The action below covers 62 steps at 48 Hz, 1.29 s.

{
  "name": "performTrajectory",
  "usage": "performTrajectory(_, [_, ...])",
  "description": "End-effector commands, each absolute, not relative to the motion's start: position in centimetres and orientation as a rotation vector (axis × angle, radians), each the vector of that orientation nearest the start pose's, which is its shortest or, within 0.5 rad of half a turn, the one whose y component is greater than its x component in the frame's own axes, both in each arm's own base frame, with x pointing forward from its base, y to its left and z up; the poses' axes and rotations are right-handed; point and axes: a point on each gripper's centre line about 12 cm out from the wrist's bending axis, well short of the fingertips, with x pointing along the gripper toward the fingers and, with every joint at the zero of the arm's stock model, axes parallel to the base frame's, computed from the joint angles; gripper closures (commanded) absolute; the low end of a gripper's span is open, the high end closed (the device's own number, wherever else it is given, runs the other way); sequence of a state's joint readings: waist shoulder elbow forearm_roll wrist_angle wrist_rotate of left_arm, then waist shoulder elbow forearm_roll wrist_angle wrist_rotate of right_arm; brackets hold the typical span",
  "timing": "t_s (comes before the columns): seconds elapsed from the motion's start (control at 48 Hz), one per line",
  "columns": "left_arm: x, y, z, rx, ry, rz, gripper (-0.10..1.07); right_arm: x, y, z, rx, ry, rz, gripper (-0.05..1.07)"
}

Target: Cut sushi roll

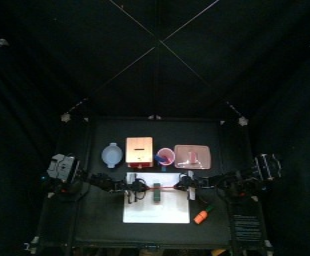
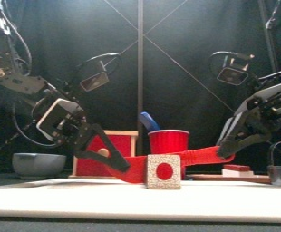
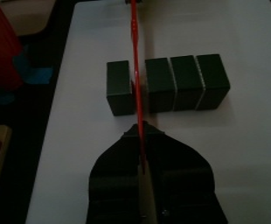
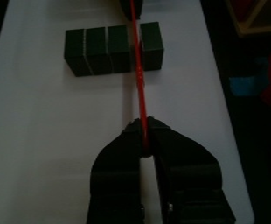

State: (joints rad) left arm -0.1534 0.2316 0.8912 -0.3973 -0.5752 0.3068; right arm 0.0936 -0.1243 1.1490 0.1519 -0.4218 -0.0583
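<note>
1. The sushi roll (image 3: 167, 84) seemed to be hard and light. It would probably slide if the pressure came too fast, so a slow, straight cut looked safer. I judged there was no good place to grip it; better to leave it lying and touch it only with the blade.
2. It lay on the white board (image 3: 254, 157), between the two arms. It looked like a short dark green, nearly black block, already marked into four or five slices standing close together.
3. The red cutter (image 4: 135, 74), a long thin blade, was stretched across the roll, at a seam towards one end.
4. The left gripper (image 3: 142, 166) had its jaws clamped on one end of the cutter, and the right gripper (image 4: 149, 131) was clamped on the other end.
</note>
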Motion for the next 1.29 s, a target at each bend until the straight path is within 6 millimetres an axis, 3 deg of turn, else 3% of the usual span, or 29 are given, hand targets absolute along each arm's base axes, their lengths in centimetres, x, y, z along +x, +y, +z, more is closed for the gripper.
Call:
performTrajectory(0.0, [34.9, -2.7, 6.9, 0.076, 0.594, 0.067, 0.60, 27.4, 1.7, 10.9, 0.038, 0.608, -0.003, 0.70])
performTrajectory(0.188, [34.8, -2.2, 7.9, 0.081, 0.574, 0.076, 0.60, 27.5, 1.1, 11.5, 0.034, 0.584, -0.015, 0.70])
performTrajectory(0.396, [35.1, -2.3, 11.1, 0.085, 0.486, 0.069, 0.60, 27.4, 1.3, 13.3, 0.016, 0.522, 0.005, 0.70])
performTrajectory(0.542, [35.0, -2.4, 12.1, 0.081, 0.459, 0.067, 0.60, 27.2, 1.5, 14.7, 0.006, 0.486, 0.022, 0.70])
performTrajectory(0.688, [35.2, -3.7, 12.2, 0.083, 0.451, 0.032, 0.60, 27.0, 2.1, 15.6, 0.008, 0.462, 0.048, 0.70])
performTrajectory(0.979, [35.2, -6.8, 11.2, 0.093, 0.477, -0.040, 0.60, 26.6, 4.0, 15.7, -0.002, 0.484, 0.116, 0.70])
performTrajectory(1.271, [35.2, -7.1, 10.8, 0.100, 0.484, -0.049, 0.60, 26.8, 4.2, 15.8, 0.003, 0.482, 0.119, 0.70])
